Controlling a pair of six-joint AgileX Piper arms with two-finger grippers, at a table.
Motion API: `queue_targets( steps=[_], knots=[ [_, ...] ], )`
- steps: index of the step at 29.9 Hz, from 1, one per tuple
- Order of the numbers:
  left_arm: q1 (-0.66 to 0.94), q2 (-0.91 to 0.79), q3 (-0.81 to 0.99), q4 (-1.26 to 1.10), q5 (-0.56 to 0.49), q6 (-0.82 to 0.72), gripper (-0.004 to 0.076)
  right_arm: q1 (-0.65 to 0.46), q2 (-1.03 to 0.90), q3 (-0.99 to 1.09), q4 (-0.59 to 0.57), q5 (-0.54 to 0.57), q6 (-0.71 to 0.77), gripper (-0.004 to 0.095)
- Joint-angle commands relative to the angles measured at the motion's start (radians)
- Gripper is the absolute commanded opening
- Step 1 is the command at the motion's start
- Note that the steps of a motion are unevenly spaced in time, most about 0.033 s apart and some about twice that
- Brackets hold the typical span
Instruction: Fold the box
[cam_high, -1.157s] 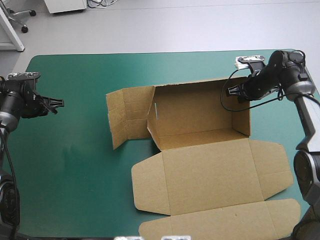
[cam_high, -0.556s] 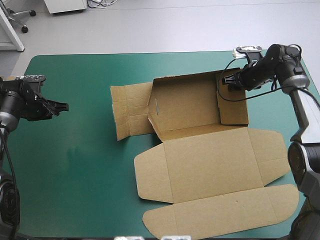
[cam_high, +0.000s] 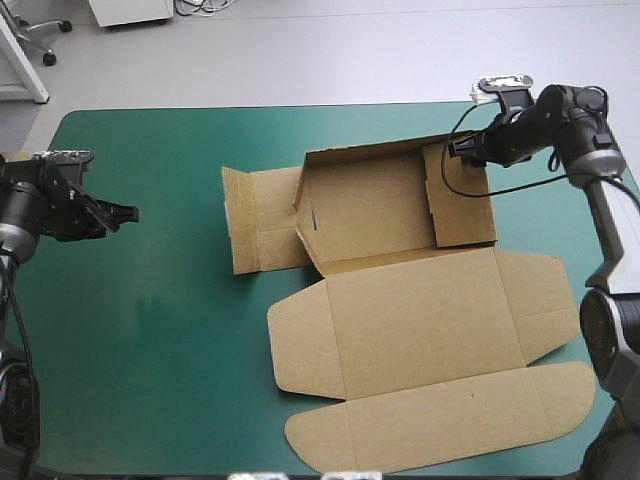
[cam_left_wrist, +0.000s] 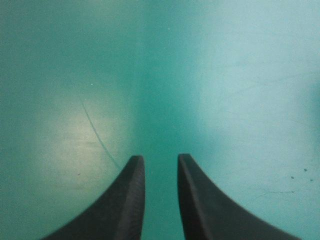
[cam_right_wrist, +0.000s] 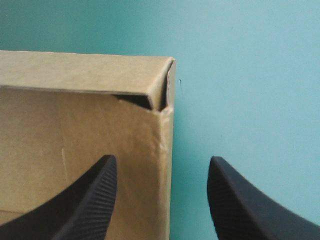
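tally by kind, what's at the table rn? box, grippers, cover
box: 1, brown
grippers: 2, black: left gripper, right gripper, both open
cover: 1, teal-green
total: 4

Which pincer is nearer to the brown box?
Right. The right pincer straddles the box's far right corner; the left pincer hovers over teal-green cover, far left of it.

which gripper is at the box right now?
The right gripper: open, it straddles the right end wall of the box. The left gripper hangs over bare teal-green cover, well apart from the board.
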Motion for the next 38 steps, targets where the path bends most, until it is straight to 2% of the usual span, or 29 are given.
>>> queue_targets(
  steps=[1,7,12,16,21,23,31,38],
  knots=[
    [0.005,-0.041,-0.027,-0.003,-0.03,-0.001,0.0167,-0.001,-0.132,-0.038,0.006,0.019,-0.011,0.0506],
    [0.005,-0.041,-0.027,-0.003,-0.034,-0.001,0.0167,-0.001,-0.251,-0.02,0.013,0.096,-0.009,0.0494],
    [0.005,-0.041,-0.027,-0.007,-0.034,-0.001,0.0167,-0.001,-0.373,0.143,0.021,0.031,-0.003,0.0492],
    [0.005,-0.041,-0.027,-0.007,-0.032,-0.001,0.0167,-0.001,-0.517,0.419,0.023,-0.144,-0.006,0.0449],
    [0.005,-0.041,-0.027,-0.007,-0.032,-0.001,0.0167,0.033,-0.67,0.73,0.011,-0.518,-0.039,0.045],
    [0.005,-0.041,-0.027,-0.007,-0.03,-0.001,0.0167,0.051,-0.68,0.806,0.009,-0.612,-0.057,0.0456],
    [0.005,-0.041,-0.027,-0.013,-0.03,0.007,0.0167,0.058,-0.547,0.831,0.016,-0.652,-0.086,0.066],
    [0.005,-0.041,-0.027,-0.013,-0.03,0.011,0.0166,0.058,-0.417,0.789,0.028,-0.661,-0.086,0.0647]
  ],
)
